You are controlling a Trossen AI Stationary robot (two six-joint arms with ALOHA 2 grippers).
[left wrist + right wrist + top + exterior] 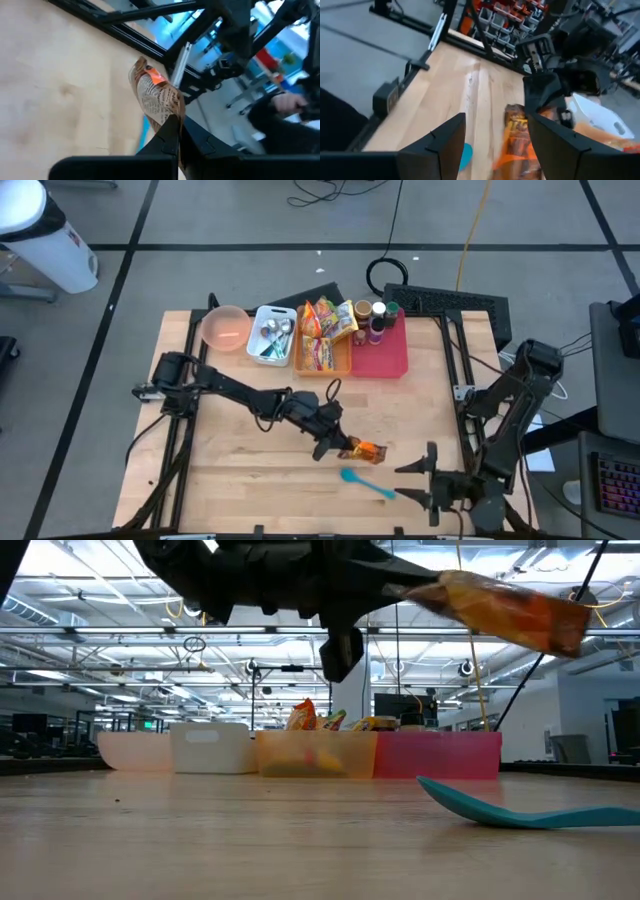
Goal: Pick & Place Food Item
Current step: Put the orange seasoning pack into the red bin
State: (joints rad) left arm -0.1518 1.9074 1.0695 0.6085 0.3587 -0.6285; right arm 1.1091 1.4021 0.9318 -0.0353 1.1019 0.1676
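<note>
An orange snack packet (364,450) hangs in the air over the middle of the table, with my left gripper (338,444) shut on it. The low view shows the packet (510,610) well above the tabletop. A teal spoon (367,483) lies flat on the wood, just nearer than the packet. My right gripper (424,480) stands open near the table's front right, pointing toward the table's left. Its own view shows the packet (517,142) farther off, beyond its spread fingers (451,145). My left gripper pinches one end of the packet (167,119) between its two fingers. The fingers come nearly level from the table's left. The rest of the packet sticks out past the fingertips toward the right, tilted a little down, clear of the table.
Along the far edge stand a pink bowl (225,328), a white bin with utensils (272,335), an orange bin of snack packets (322,340) and a red bin with bottles (380,345). Bare wood lies at the front left (230,480).
</note>
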